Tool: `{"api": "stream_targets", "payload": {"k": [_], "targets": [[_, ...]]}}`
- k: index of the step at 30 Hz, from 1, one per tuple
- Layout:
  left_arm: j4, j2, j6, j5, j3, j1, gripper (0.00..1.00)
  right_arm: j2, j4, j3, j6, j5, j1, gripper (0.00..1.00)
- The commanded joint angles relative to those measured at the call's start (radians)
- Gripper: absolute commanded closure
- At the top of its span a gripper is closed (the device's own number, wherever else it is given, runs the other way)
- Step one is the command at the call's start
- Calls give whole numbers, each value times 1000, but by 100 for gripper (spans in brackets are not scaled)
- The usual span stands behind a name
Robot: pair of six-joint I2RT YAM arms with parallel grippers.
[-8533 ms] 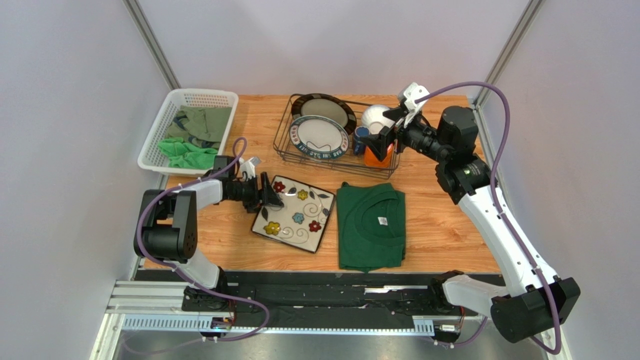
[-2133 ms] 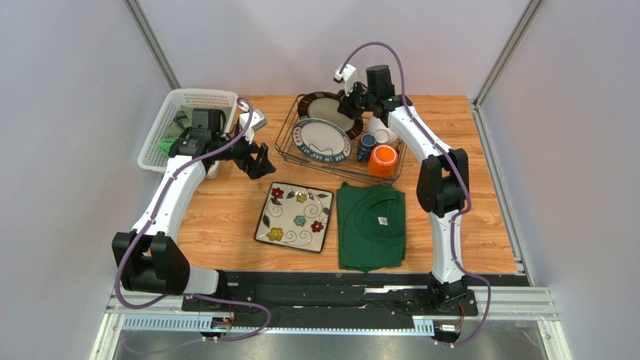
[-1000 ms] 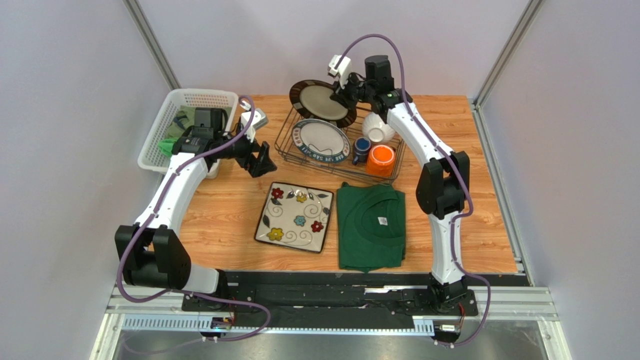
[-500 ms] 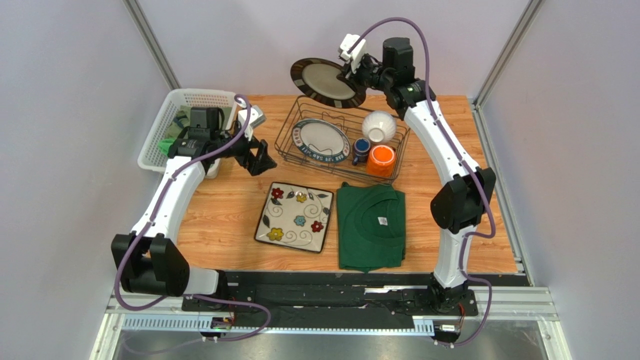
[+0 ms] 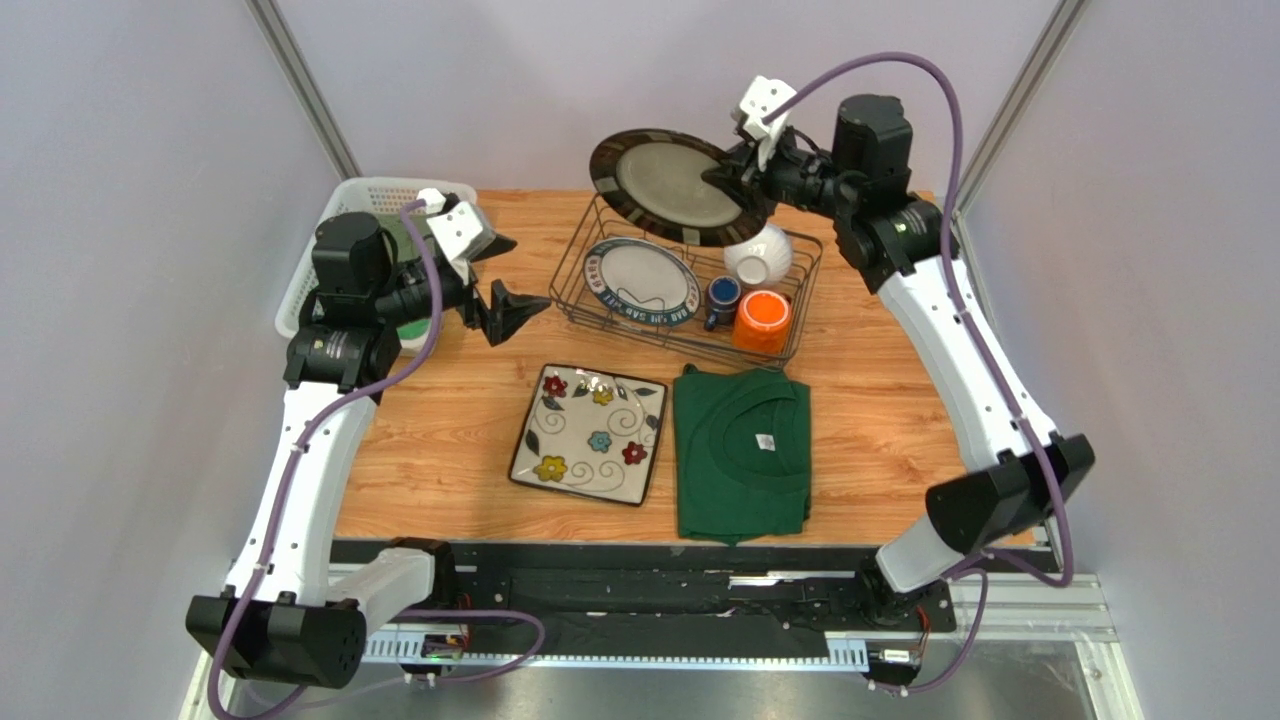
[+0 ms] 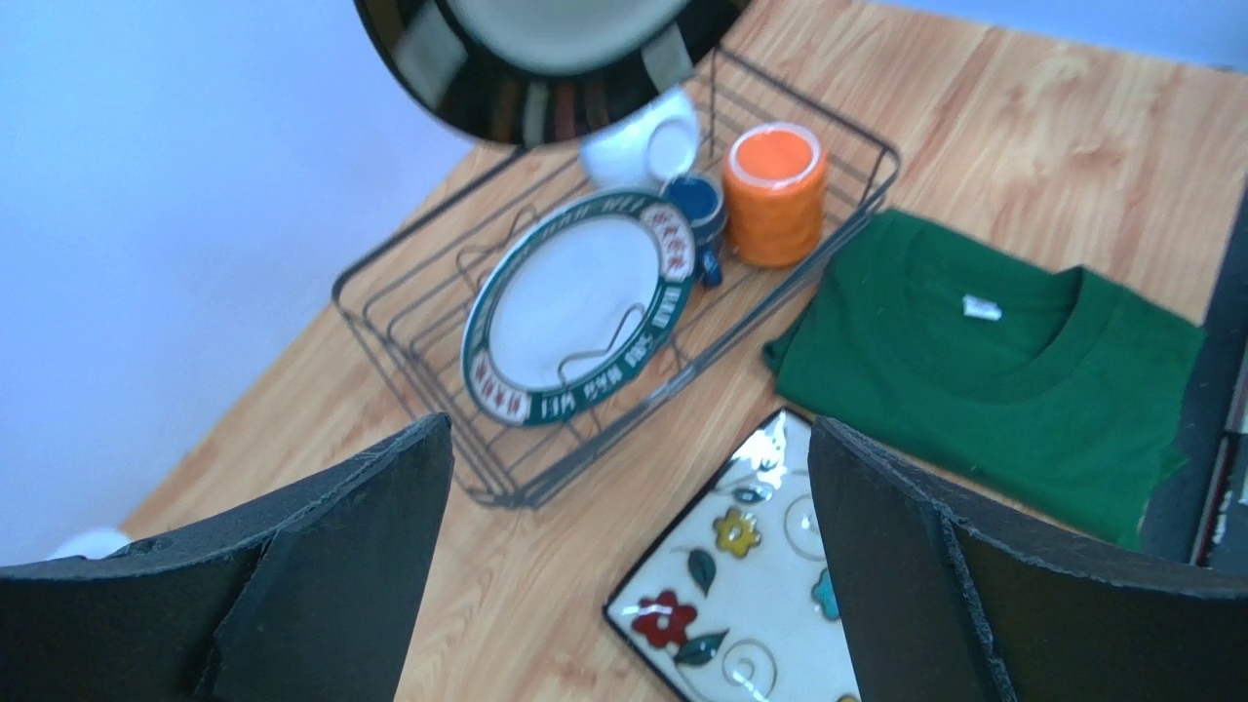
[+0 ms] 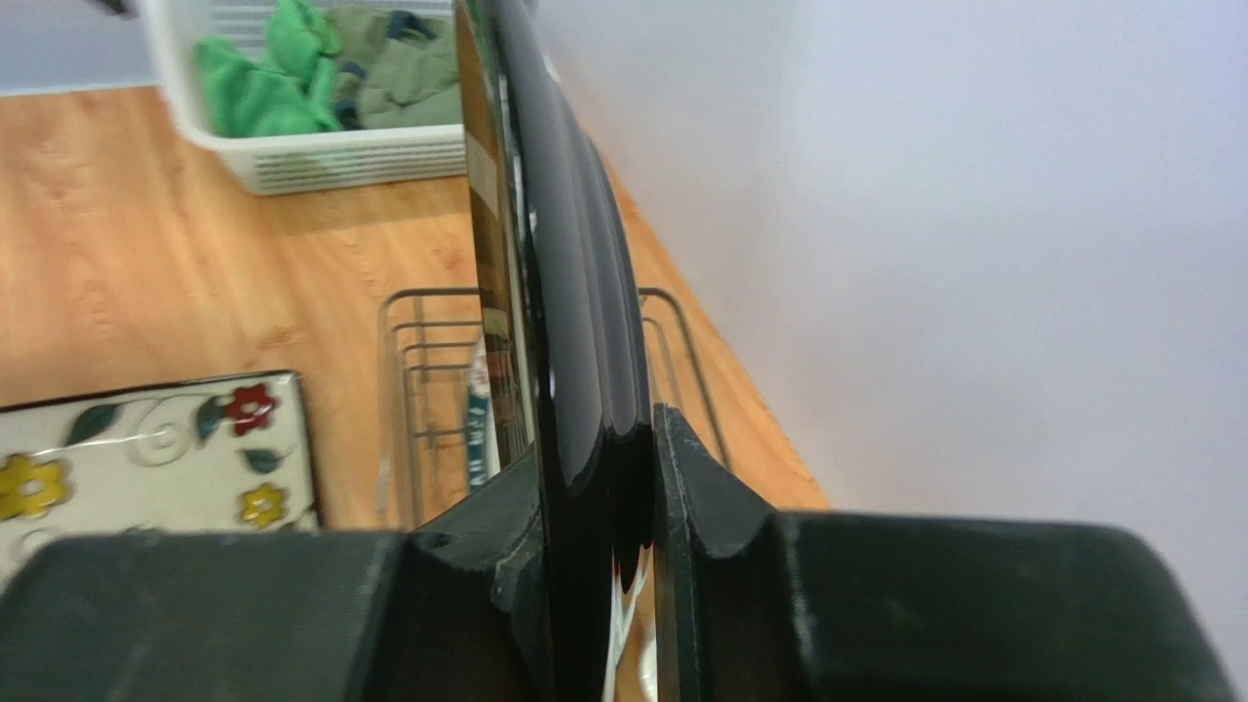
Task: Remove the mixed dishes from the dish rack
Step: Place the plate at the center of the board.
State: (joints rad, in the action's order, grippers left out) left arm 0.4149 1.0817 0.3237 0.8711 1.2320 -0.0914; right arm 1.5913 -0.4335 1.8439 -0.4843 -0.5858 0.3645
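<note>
My right gripper (image 5: 747, 177) is shut on the rim of a round dark-rimmed plate (image 5: 673, 183), held in the air above the back of the dish rack (image 5: 565, 294). The right wrist view shows this plate (image 7: 564, 293) edge-on, pinched between both fingers. In the rack lie a teal-rimmed round plate (image 5: 642, 281), a white bowl (image 5: 759, 255), a dark blue mug (image 5: 723, 297) and an orange mug (image 5: 765, 321). The square flowered plate (image 5: 589, 434) lies on the table in front of the rack. My left gripper (image 5: 511, 305) hangs open and holds nothing, left of the rack.
A folded green shirt (image 5: 742, 450) lies right of the square plate. A white perforated basket (image 5: 394, 192) with green cloths stands at the back left, partly behind my left arm. Grey walls close in the table at the back and on both sides.
My right arm has lifted the dark-rimmed plate out of the rack and carried it up and to the right. My left arm has risen and drawn back, its gripper still open.
</note>
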Motion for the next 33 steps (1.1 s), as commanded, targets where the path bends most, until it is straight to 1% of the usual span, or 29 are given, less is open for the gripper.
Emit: {"api": "stream_targets", "payload": {"k": [1, 6, 11, 19, 28, 33], "targets": [[-123, -28, -101, 130, 12, -5, 1, -172, 145, -109, 114, -98, 16, 100], [-171, -51, -138, 135, 0, -24, 1, -292, 141, -242, 148, -114, 62, 100], [-203, -75, -161, 146, -29, -57, 2, -341, 145, -313, 191, -138, 83, 100], [-206, -75, -117, 138, -43, -116, 2, -349, 160, -357, 227, -167, 131, 100], [-226, -54, -83, 117, -37, -142, 3, -360, 139, -379, 239, -195, 200, 100], [-211, -34, -75, 135, -26, -149, 4, -363, 131, -385, 239, -203, 220, 100]]}}
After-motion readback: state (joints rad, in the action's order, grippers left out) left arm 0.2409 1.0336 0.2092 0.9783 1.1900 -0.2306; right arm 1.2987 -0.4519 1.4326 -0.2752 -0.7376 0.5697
